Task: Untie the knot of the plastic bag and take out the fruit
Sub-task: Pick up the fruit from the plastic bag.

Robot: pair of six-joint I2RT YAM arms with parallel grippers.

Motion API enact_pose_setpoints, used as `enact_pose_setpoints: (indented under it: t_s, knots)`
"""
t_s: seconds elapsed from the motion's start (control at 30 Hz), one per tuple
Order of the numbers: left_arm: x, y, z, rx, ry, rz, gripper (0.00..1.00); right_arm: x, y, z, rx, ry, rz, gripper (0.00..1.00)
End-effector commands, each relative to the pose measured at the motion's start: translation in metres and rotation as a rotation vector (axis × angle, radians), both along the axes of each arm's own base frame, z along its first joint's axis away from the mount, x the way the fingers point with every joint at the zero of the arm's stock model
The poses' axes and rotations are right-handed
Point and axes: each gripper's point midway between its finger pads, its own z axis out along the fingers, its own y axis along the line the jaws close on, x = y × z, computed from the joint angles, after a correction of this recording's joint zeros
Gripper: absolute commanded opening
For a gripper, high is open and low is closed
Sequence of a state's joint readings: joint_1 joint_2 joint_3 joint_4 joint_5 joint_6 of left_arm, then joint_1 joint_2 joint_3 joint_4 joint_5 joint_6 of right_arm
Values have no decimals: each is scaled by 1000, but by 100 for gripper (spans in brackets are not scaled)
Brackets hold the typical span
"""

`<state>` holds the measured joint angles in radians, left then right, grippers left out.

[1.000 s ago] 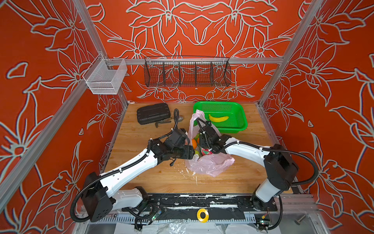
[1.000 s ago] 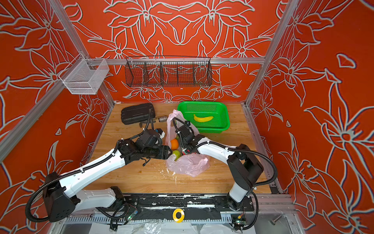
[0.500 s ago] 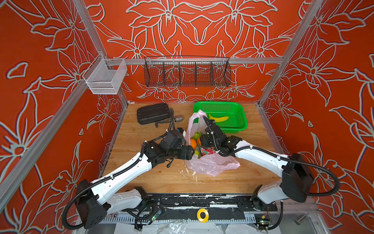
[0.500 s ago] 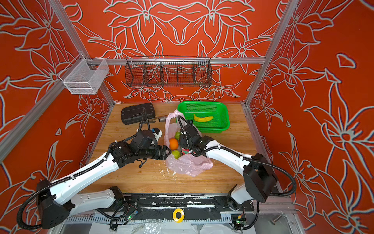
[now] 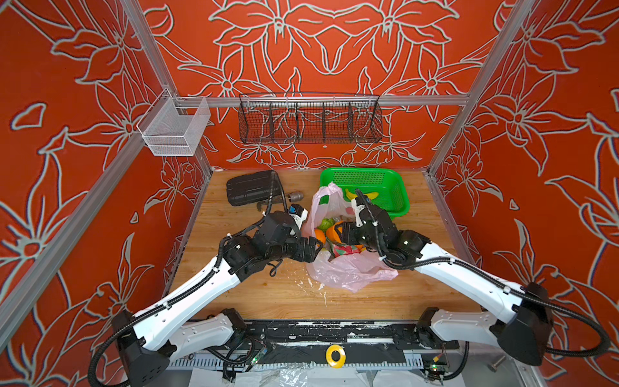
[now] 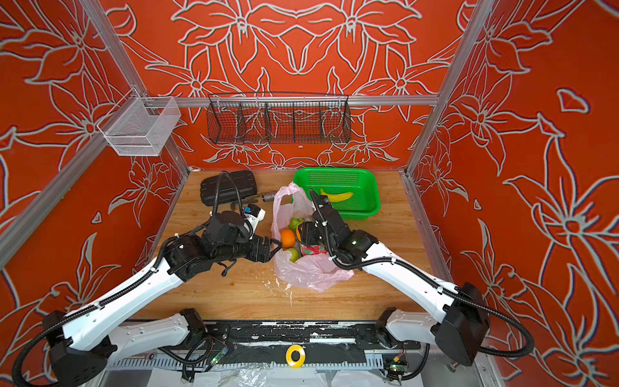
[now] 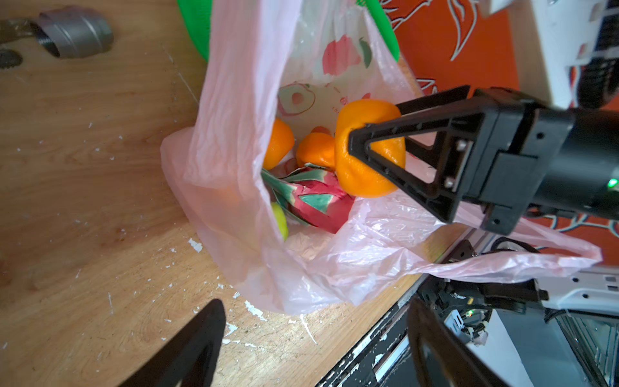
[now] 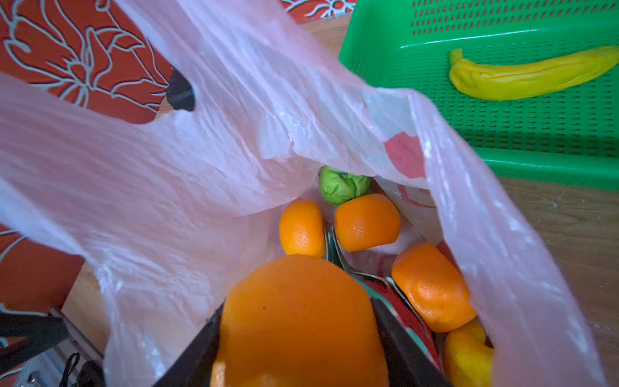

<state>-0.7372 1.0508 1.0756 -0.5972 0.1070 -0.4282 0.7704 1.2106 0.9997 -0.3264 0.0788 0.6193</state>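
Orange and dented by the squeeze: seeing an orange [image 7: 365,174] being pinched between both fingers of the right gripper [image 7: 371,134], hanging in the gaping mouth of the plastic bag [image 7: 234,134]. Finding the rest of the fruit [image 8: 366,221] lying loose on the bag's floor just past those fingertips: three more oranges, a bumpy green piece [image 8: 341,186], a yellow piece [image 8: 465,358] and, directly beneath the pinched orange, a pink-and-green dragon fruit [image 7: 318,201]. Watching the bag sagging on the wooden table [image 5: 418,234] under and around the right gripper, with one loop handle [image 5: 330,196] standing up beyond its fingertips and the other loop handle [image 7: 552,261] trailing back beneath its body, lying apart and untied. Spotting the left gripper [image 6: 276,246] facing the right gripper from across the bag's mouth, sitting at the rim of the film, fingers standing wide apart and clasping nothing; not managing to tell about contact with the plastic. Noting a green basket [image 5: 398,197] beyond the right gripper, toward the robot's right, just beside the bag and carrying a yellow banana [image 5: 363,195]. Noting a black case [image 5: 251,187] and a grey metal fitting [image 5: 296,195] resting well beyond the left gripper.
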Motion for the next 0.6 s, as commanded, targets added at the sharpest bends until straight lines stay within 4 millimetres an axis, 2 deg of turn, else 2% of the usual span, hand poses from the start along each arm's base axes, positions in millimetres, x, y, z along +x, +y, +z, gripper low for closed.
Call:
enact_pose_setpoints:
  t_s: [0.0, 0.13, 0.27, 0.5, 0.57]
  knots:
    - [-11, -10, 31, -36, -83, -95, 84, -8, -6, 29, 14, -46, 13, 55]
    - [-19, -22, 49, -38, -137, -165, 86, -8, -24, 61, 4, -127, -21, 55]
    - [-20, -28, 57, -31, -160, -191, 93, 0, -40, 86, 31, -167, -54, 55]
    - [-19, -32, 61, -18, -175, -216, 100, 32, -78, 115, 60, -197, -153, 55]
    - [-19, -33, 60, -15, -173, -220, 99, 42, -89, 120, 55, -206, -183, 55]
